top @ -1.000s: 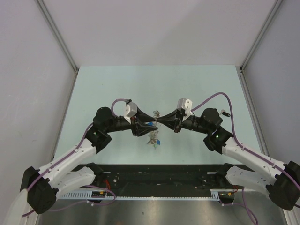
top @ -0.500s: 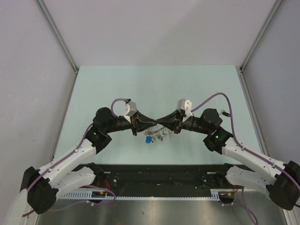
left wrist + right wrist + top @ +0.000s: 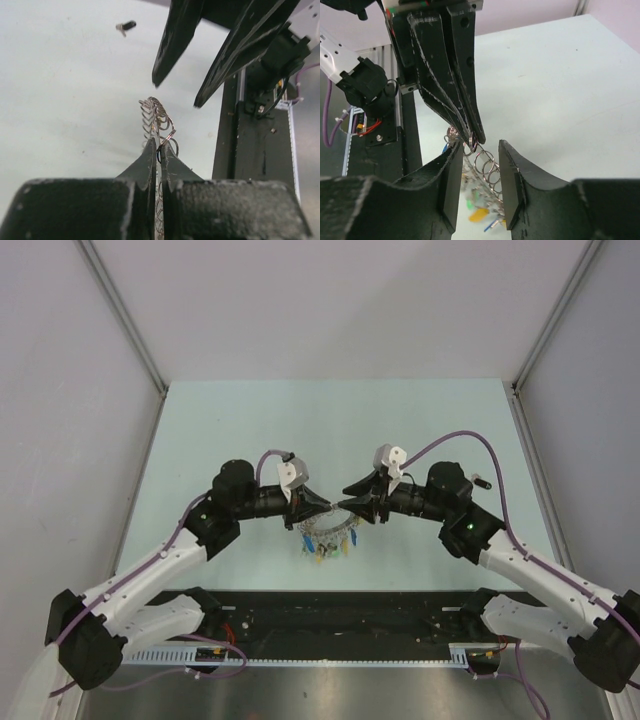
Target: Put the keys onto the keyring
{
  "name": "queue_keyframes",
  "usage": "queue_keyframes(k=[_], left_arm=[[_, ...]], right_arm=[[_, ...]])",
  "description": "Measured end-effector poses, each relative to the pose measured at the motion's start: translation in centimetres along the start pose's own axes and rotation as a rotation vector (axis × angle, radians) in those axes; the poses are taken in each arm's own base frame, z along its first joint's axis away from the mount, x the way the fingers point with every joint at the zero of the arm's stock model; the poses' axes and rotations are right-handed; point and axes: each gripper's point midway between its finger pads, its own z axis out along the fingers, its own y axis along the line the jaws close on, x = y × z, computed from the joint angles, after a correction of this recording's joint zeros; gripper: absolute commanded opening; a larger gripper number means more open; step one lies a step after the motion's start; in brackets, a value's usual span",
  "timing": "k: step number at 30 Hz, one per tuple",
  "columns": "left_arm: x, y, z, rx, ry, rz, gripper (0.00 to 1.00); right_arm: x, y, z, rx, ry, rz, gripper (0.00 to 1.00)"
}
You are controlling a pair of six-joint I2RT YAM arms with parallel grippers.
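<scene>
**Keyring held aloft by left gripper, right gripper spread around it**

Over the pale surface (image 3: 420, 430) both arms reach inward and meet tip to tip near its middle. The left arm (image 3: 150, 575) comes in from the left, the right arm (image 3: 530, 570) from the right.

The left gripper (image 3: 159, 145) is clenched on the wire of the keyring (image 3: 152, 112); the jaws are pressed together with a loop of the coil pinched at their tips.

The right gripper (image 3: 480, 145) is released. Its jaws stand apart on either side of the coils, and neither finger is seen touching them.

From above, the keyring (image 3: 340, 523) shows as a grey arc slung below the two gripper tips. The keys (image 3: 325, 543) hang in a fan under that arc, with blue, green and yellow heads showing. In the right wrist view they are blurred.

A small dark piece (image 3: 126, 26) lies on the surface, well apart from the keyring; what it is cannot be told.
</scene>
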Motion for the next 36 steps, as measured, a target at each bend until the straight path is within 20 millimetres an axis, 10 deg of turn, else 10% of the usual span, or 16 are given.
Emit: queue_keyframes(k=[7, 22, 36], left_arm=[[2.5, 0.4, -0.4, -0.021, 0.135, 0.019, 0.0], [3.2, 0.4, -0.7, -0.029, 0.181, 0.03, 0.0], [3.3, 0.2, -0.6, -0.023, 0.186, 0.03, 0.0]], right_arm=[[-0.9, -0.7, 0.3, 0.012, 0.114, -0.023, 0.42], [4.5, 0.9, 2.2, -0.08, 0.345, -0.002, 0.41], [5.2, 0.7, 3.1, -0.087, 0.364, 0.0, 0.24]])
